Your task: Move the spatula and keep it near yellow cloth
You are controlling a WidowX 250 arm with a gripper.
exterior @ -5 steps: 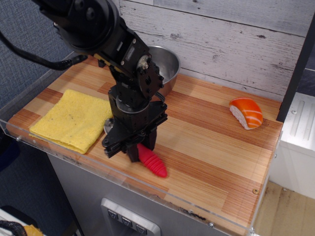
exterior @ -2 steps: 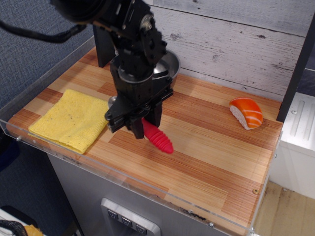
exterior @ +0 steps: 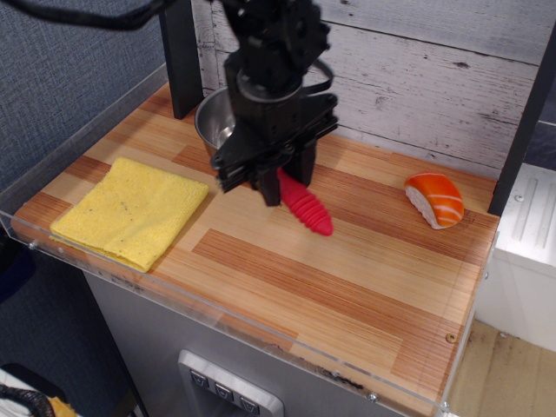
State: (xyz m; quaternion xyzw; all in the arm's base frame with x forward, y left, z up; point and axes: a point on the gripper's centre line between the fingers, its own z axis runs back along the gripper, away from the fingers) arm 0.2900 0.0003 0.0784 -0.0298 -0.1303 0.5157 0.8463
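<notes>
The spatula (exterior: 305,208) is held above the wooden counter (exterior: 365,261) near the middle of the view, its ribbed red-pink handle slanting down toward four o'clock; the metal head is hidden behind the black gripper (exterior: 265,184), so its state cannot be told. The gripper's fingers are closed on the upper end of the handle, pinching it, with the free handle end sticking out past the fingertips toward four o'clock. The arm comes down from the top edge at about twelve o'clock, its dark wrist housing nearly vertical and the fingers pointing down at the board. Whether the handle's low tip touches the wood cannot be told. Just behind the gripper, at about ten o'clock from the spatula, sits a steel bowl (exterior: 215,122), partly covered by the wrist. The yellow cloth (exterior: 130,211) lies flat at nine o'clock from the spatula, near the counter's left front edge, apart from the gripper. An orange-and-white sushi piece (exterior: 434,199) rests at three o'clock, well apart.
</notes>
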